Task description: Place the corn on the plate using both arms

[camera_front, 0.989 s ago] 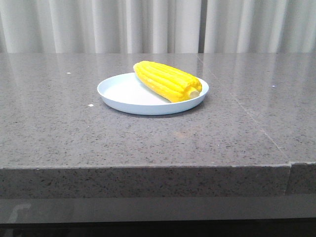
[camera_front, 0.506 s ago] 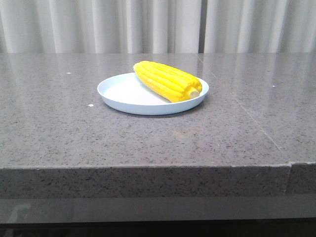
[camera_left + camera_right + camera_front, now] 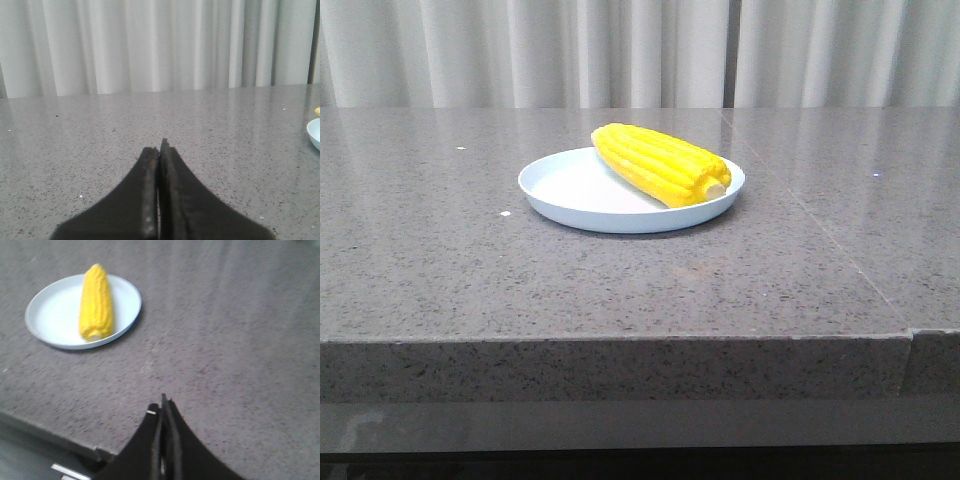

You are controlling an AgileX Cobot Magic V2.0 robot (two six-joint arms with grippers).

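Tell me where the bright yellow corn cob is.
In the front view, the bright yellow corn cob lies on the round pale blue plate's right half, mid-table.

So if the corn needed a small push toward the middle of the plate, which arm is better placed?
Probably the right. The right hand, shut and empty, sees the whole corn on the plate. The left hand, also shut, sees only the plate's rim at the edge of its view.

Corn [image 3: 95,302]: lies on the plate [image 3: 50,315], toward one side.
Right pincer [image 3: 162,407]: fingers pressed together, holds nothing, well apart from the plate.
Counter [image 3: 225,340]: grey, speckled.
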